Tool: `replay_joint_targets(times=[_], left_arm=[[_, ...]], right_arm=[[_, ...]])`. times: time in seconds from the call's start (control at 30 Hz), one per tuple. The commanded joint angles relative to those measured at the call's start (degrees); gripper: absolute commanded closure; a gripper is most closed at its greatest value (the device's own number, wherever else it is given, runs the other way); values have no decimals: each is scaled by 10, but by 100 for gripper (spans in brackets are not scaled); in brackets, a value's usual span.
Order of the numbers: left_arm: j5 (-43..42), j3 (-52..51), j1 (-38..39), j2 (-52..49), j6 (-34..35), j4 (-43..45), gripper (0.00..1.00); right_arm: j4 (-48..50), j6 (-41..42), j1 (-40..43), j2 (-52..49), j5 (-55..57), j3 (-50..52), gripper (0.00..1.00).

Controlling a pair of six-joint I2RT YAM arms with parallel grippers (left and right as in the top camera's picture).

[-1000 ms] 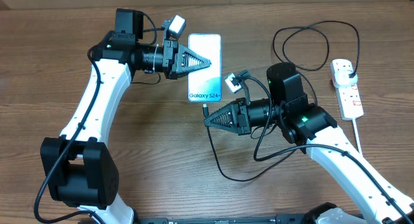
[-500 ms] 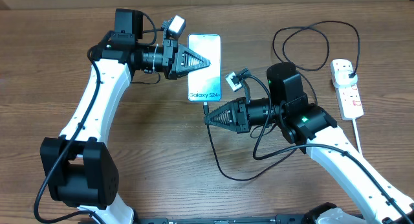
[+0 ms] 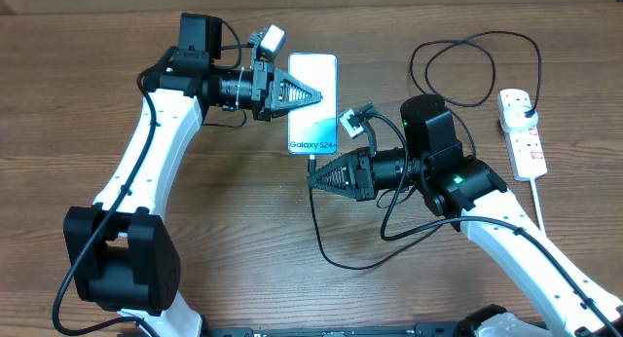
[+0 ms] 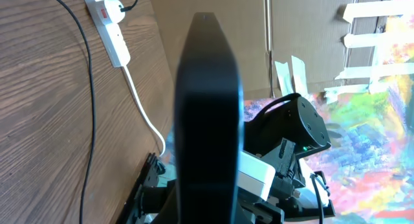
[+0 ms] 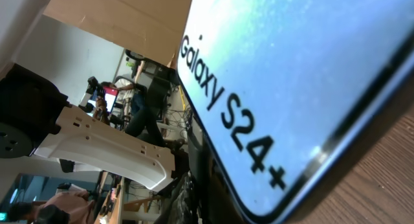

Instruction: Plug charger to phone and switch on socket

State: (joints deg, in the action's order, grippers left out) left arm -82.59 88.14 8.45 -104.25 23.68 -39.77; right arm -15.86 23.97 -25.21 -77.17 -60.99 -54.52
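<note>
The phone sat near table centre, clamped from 9 o'clock by the left gripper. At its 6 o'clock the right gripper pinched the charger, its tip at the phone's edge. This looked like the insertion step. Next would come a straight push, then the socket switch at 3 o'clock.

phone screen reads "Galaxy S24+"; no other legible txt

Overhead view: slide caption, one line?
Left gripper steadies the phone while the right gripper holds the charger tip at its bottom edge.

overhead down; wrists close on phone
</note>
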Motion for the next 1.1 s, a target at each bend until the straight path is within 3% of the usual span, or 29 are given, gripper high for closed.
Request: replay_joint_targets(times=[0.0,1.07], left_arm=[[-19,-1,6,20,4,0,96],[-30,-1,6,20,-16,37,96]], right_arm=[[4,1,1,-1,21,-3,96],[-17,1,1,-1,24,-3,96]])
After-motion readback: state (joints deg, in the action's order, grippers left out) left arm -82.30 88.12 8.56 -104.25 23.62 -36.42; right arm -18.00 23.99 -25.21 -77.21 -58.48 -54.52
